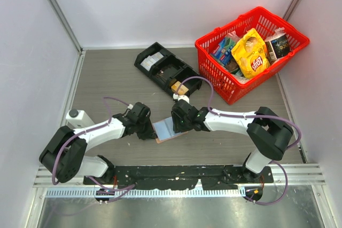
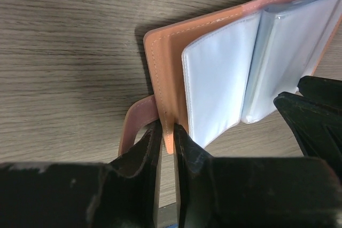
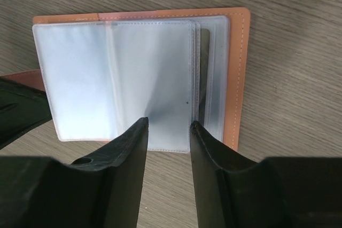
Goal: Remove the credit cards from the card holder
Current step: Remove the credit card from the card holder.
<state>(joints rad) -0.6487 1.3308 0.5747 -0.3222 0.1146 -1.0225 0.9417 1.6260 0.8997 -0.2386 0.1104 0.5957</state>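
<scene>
The card holder (image 1: 166, 131) lies open on the table between both grippers, salmon-pink cover down, pale blue plastic sleeves (image 3: 149, 78) facing up. My left gripper (image 2: 167, 132) is shut on the edge of its left cover (image 2: 165, 52), next to the small tab (image 2: 131, 124). My right gripper (image 3: 168, 124) is open just over the near edge of the sleeves, one finger over the middle of the top sleeve, the other at its right edge. The credit cards are hidden; only a thin dark strip (image 3: 204, 73) shows between sleeves. In the top view the left gripper (image 1: 148, 130) and right gripper (image 1: 179, 124) flank the holder.
A black compartment tray (image 1: 165, 70) sits behind the holder. At the back right stands a red basket (image 1: 251, 52) full of snack packets. White walls close in the table on the left, back and right.
</scene>
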